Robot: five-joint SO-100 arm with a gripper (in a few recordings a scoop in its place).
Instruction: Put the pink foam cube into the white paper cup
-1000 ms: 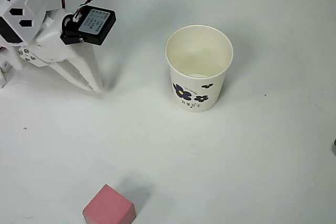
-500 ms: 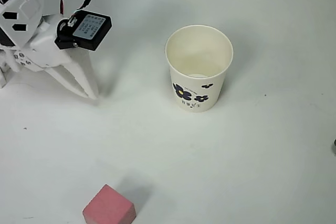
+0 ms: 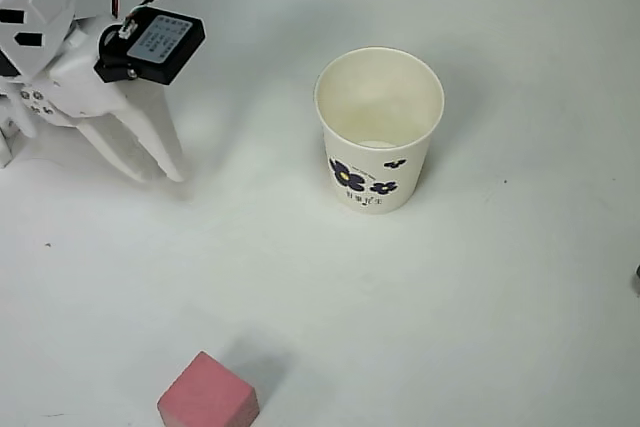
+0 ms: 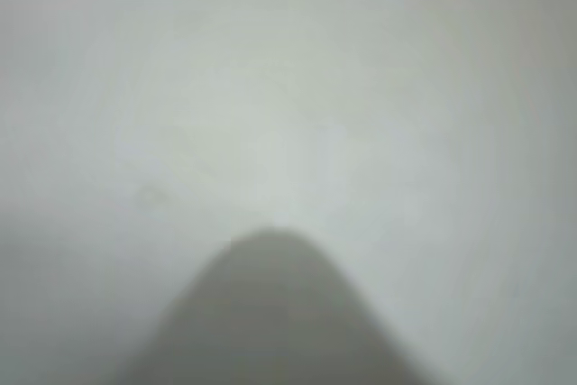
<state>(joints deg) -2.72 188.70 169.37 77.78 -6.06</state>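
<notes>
Fingers [image 3: 150, 162] pointing down at upper left of overhead view, tips partly open, holding nothing. Pink foam cube [image 3: 208, 393] well below them on the desk [image 3: 500, 297]; white paper cup [image 3: 379, 129] off right.

From above, my white two-finger jaws [image 3: 160, 175] sit at the upper left of the plain white counter [image 3: 500, 327], tips pointing down toward its surface and partly open — nothing between them. A black box with a label [image 3: 152, 45] rides on my wrist. The cream-white tapered paper cup [image 3: 379, 132] with dark blue flowers stands upright near the centre, mouth open. The small salmon-pink foam cube [image 3: 208, 393] lies at the bottom edge — well apart from both cup and jaws.
</notes>
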